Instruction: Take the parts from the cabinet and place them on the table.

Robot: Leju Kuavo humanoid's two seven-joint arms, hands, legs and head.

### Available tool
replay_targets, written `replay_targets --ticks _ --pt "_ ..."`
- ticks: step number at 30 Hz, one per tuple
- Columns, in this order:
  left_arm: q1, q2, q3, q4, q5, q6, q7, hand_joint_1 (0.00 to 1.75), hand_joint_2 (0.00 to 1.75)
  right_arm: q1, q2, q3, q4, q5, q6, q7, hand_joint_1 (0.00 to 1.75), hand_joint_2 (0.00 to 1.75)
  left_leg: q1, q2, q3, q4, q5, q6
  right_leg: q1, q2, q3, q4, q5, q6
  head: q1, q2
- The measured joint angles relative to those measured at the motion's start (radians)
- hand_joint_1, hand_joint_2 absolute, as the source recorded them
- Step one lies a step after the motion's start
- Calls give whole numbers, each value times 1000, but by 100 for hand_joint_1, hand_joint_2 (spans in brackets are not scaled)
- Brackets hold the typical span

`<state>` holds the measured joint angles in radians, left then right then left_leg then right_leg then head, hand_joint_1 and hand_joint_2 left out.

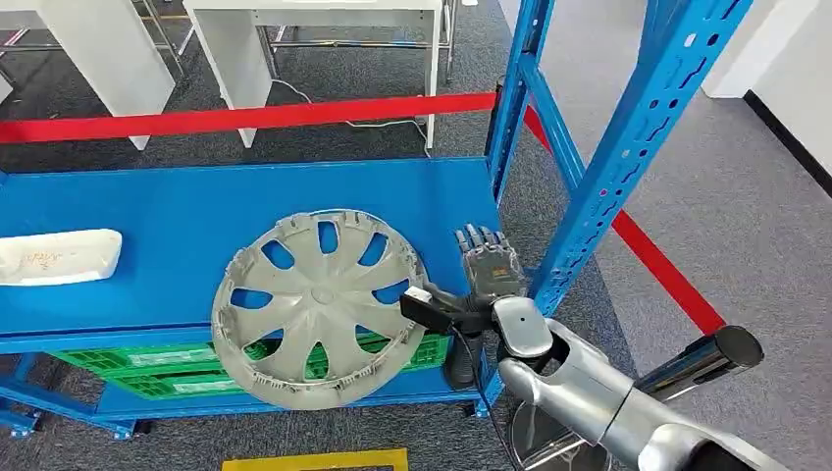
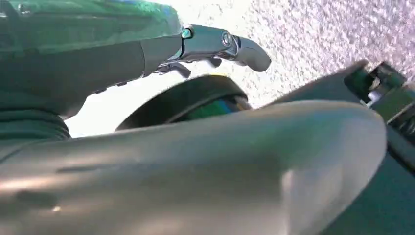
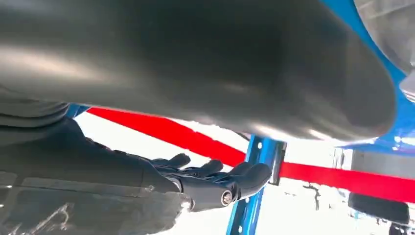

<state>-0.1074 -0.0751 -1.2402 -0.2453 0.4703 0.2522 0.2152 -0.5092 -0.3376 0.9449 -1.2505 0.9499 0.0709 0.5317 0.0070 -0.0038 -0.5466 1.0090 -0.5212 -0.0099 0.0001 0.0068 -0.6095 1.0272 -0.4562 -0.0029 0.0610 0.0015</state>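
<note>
While it overhangs the front edge of the blue metal shelf at lower centre of the head view, the grey plastic multi-spoke hubcap is seen tilted, with oval slots through which blue shows. No writing can be read on it. The right hand is seen just right of its rim, fingers extended and apart, holding nothing. The left hand is seen in its wrist view with one finger extended; it is open. A white oblong tray lies at far left.
</note>
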Motion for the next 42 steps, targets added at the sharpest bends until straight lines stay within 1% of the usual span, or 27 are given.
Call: replay_targets --ticks 2,5,8,12,15,20,24,27,29,32,42 --pt "-6 6 0 0 -2 13 2 0 0 -5 5 2 0 5 -2 -19 0 0 0 0 0 0 0 0 0 0 0 0 0 0 0 0" --pt "-26 28 0 0 5 54 15 0 0 -27 24 11 3 11 1 -46 0 0 0 0 0 0 0 0 0 0 0 1 0 0 0 0" --pt "-44 51 2 0 19 61 14 0 0 -52 46 20 9 11 1 -59 0 0 0 0 0 0 1 -1 0 0 0 1 0 0 0 0" --pt "-50 71 3 0 26 61 14 0 0 -74 71 35 19 11 0 -62 0 0 0 0 0 0 1 -1 0 0 0 1 0 0 0 0" --pt "-50 83 9 0 44 83 18 0 0 -86 85 46 26 -6 -23 -82 0 0 0 0 0 0 1 -1 0 0 0 1 0 0 0 0" --pt "-51 107 10 -4 6 65 46 0 0 -116 133 65 64 -46 -69 -140 0 0 0 0 0 0 1 -1 0 0 0 1 0 0 0 0" --pt "-52 116 10 -13 -18 45 63 0 0 -134 169 78 107 -61 -97 -156 0 0 0 0 0 0 1 -1 0 0 0 1 0 0 0 0" --pt "-53 119 7 -19 -57 18 82 0 0 -142 193 84 136 -73 -122 -171 0 0 0 0 0 0 1 -1 0 0 0 1 0 0 0 0" --pt "-59 121 2 -25 -81 11 89 0 0 -146 205 87 149 -73 -125 -172 0 0 0 0 0 0 1 -1 0 0 0 1 0 0 0 0" --pt "-73 123 0 -31 -90 8 93 0 0 -152 219 89 169 -79 -126 -172 0 0 0 0 0 0 1 -1 0 0 0 1 0 0 0 0" --pt "-93 129 4 -51 -75 25 98 0 0 -170 233 100 216 -120 -108 -161 0 0 0 0 0 0 1 -1 0 0 0 1 0 0 0 0"
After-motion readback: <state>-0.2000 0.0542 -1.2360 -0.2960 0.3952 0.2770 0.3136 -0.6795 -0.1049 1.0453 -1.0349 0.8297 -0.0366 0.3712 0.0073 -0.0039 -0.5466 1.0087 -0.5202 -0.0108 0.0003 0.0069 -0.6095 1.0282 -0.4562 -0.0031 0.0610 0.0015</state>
